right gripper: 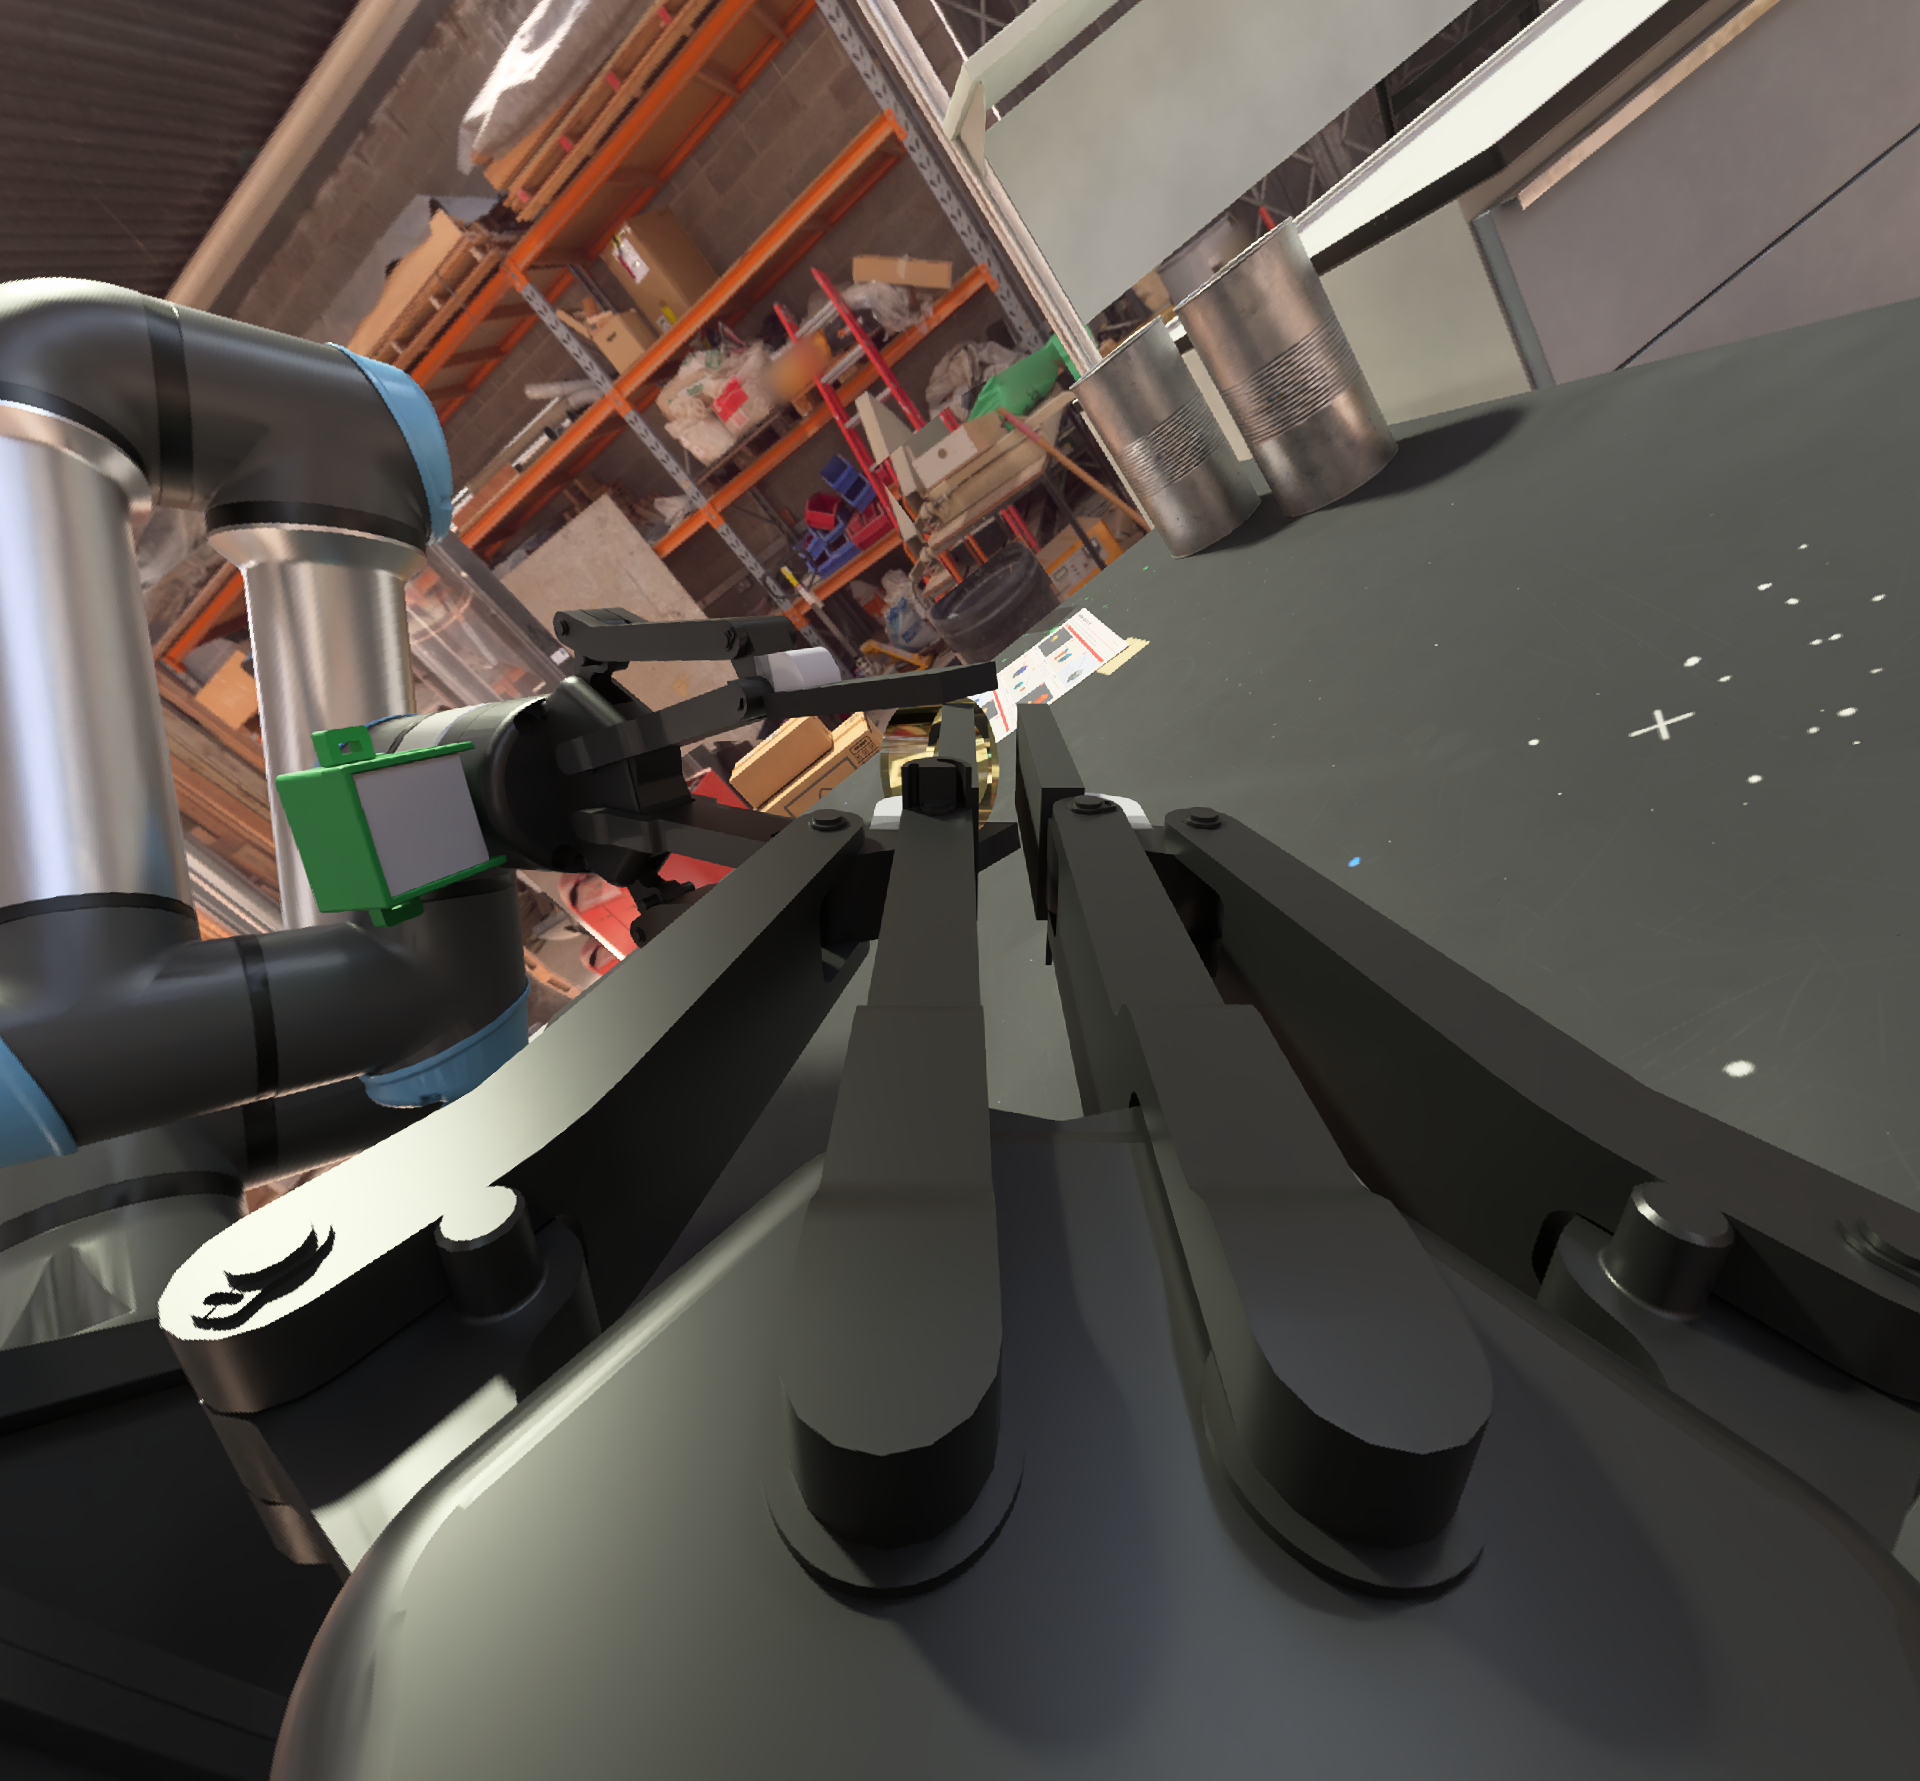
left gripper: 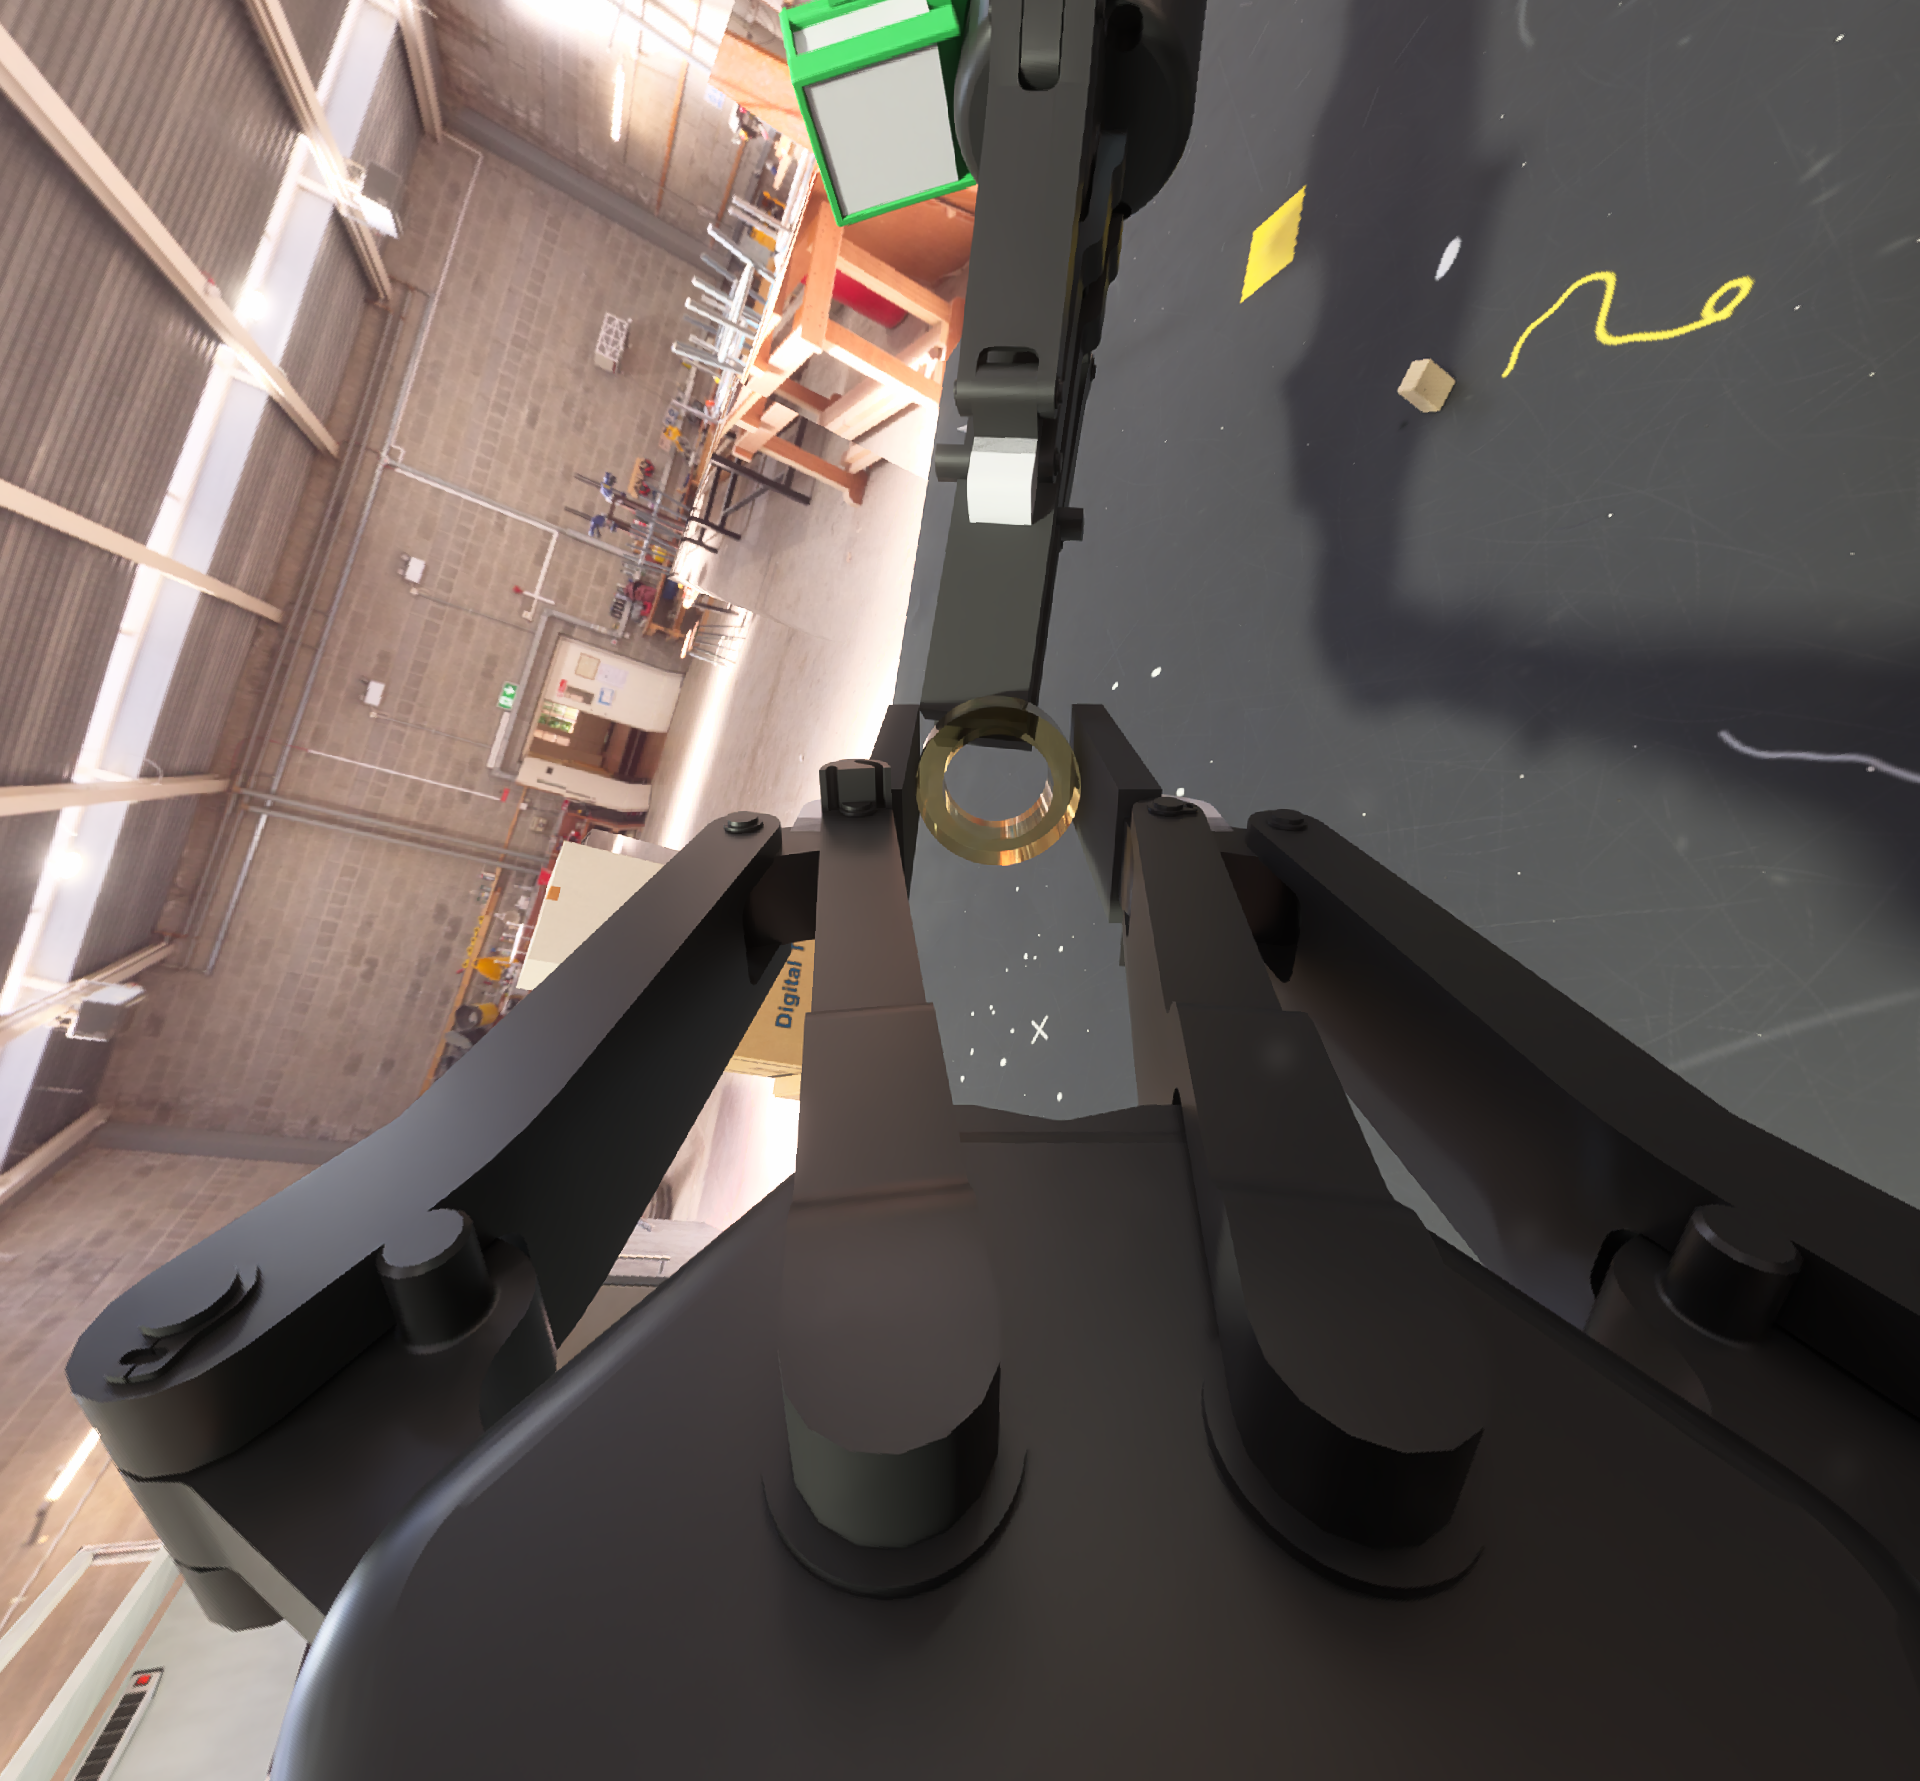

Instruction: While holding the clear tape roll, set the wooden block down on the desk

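**Block's down, roll's up: checking my margins**

On the left wrist feed, my left gripper [left gripper: 1000, 775] is open about the width of the clear tape roll [left gripper: 940, 796], one finger on each side of the ring, so I read that as a hold. The roll hangs above the desk [left gripper: 1558, 640], right by its near edge.

The wooden block [left gripper: 1425, 384] sits flat on the desk, well apart from both grippers and near a yellow cord [left gripper: 1621, 323] and a yellow note [left gripper: 1273, 243]. I'd call the set-down done. What's left is keeping the roll secure.

My right gripper [right gripper: 997, 746] is drawn nearly closed with only a thin gap. Its tips are at the roll's rim, but I can't tell if it pinches anything.

For room, there's plenty of dark desk to my right. Two metal cans [right gripper: 1299, 381] guard the far edge, and the two grippers crowd each other at the roll.
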`<state>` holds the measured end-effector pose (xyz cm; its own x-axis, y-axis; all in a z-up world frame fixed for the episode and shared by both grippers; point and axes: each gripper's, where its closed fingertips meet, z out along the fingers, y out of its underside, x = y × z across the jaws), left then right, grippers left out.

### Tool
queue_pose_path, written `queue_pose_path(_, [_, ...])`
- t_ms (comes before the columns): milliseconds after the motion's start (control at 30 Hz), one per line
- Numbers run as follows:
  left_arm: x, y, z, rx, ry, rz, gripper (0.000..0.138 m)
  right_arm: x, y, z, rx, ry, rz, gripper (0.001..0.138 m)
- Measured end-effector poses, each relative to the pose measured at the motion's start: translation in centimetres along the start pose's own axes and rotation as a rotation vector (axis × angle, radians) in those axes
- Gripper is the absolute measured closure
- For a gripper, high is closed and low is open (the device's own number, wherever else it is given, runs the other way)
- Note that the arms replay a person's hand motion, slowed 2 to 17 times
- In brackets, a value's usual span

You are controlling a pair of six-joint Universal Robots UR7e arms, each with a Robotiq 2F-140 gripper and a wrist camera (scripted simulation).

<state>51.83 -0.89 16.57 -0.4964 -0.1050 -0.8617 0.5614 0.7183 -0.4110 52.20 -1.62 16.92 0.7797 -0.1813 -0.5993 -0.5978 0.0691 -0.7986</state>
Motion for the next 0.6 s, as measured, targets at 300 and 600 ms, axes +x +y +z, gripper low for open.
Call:
queue_pose_path(300, [0.07,-0.05,-0.03,-0.003,-0.008,0.006,0.1,-0.06,0.05,-0.07,-0.009,0.021,-0.026,0.128])
queue_pose_path(600, [0.13,-0.41,-0.06,0.009,-0.013,-0.016,0.1,-0.21,-0.23,-0.32,-0.011,0.062,-0.082,0.135])
